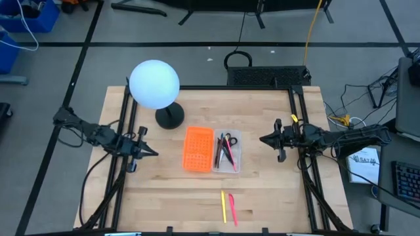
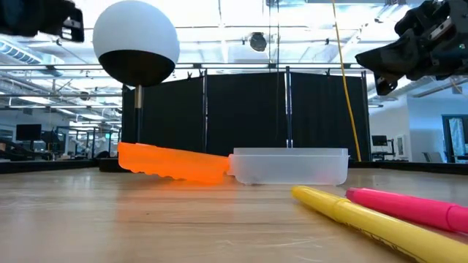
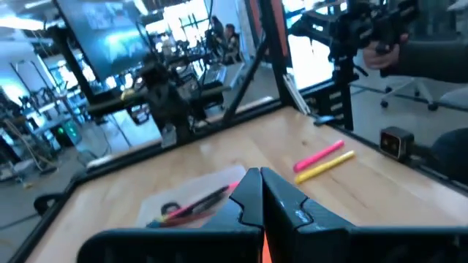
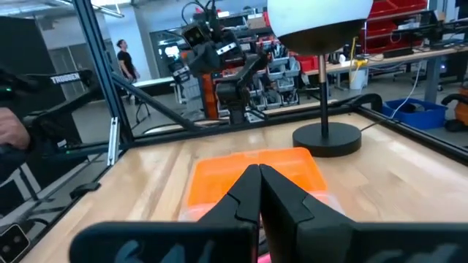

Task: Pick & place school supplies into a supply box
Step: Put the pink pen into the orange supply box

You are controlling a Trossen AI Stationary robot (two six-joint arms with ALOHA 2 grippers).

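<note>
The supply box lies open at the table's middle: a clear tray joined to its orange gridded lid, both flat on the wood. Inside the tray lie black-handled scissors and several pens. A yellow pen and a pink pen lie side by side on the table near its front edge. My left gripper hovers shut, left of the lid, pointing level at it. My right gripper hovers shut, right of the tray. Neither holds anything.
A white globe lamp on a black round base stands behind the lid at the back left. Black frame rails run along the table's left and right sides. Bare wood lies around the two loose pens.
</note>
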